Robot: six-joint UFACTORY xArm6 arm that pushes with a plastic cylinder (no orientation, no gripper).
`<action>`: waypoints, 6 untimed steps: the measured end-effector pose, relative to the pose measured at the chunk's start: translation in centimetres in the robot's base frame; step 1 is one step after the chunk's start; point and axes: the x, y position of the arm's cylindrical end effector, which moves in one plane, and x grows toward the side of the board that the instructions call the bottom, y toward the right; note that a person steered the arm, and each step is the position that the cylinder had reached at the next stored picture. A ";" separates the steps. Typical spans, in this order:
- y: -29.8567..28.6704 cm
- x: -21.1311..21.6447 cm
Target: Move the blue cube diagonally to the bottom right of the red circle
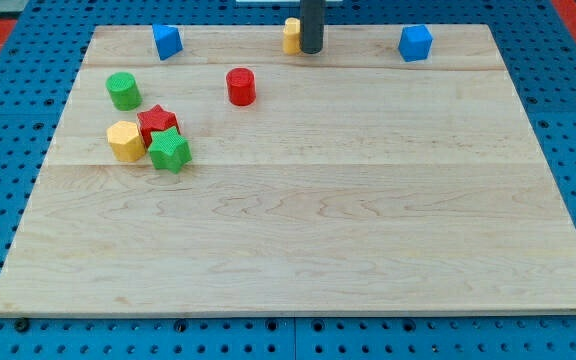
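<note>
Tip of my rod [311,50] carries no jaws and holds nothing, touching the yellow heart [291,35]. Left to right: red circle [241,86] at seven o'clock, blue cube [415,43] at three o'clock.

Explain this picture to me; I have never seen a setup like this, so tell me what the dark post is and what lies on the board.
One camera looks down at a wooden board on a blue pegboard. The dark post is a robot arm's rod; my tip slides along the board and pushes blocks. It holds nothing. It stands at the view's top, just right of a yellow block. Two blue blocks sit along the top: one at left, a blue cube at right. Below are a red cylinder, a green cylinder, and a tight cluster: red star, yellow hexagon, green star.
</note>
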 end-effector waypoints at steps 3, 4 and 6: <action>5.0 -2.7; 9.9 -4.0; 13.8 0.6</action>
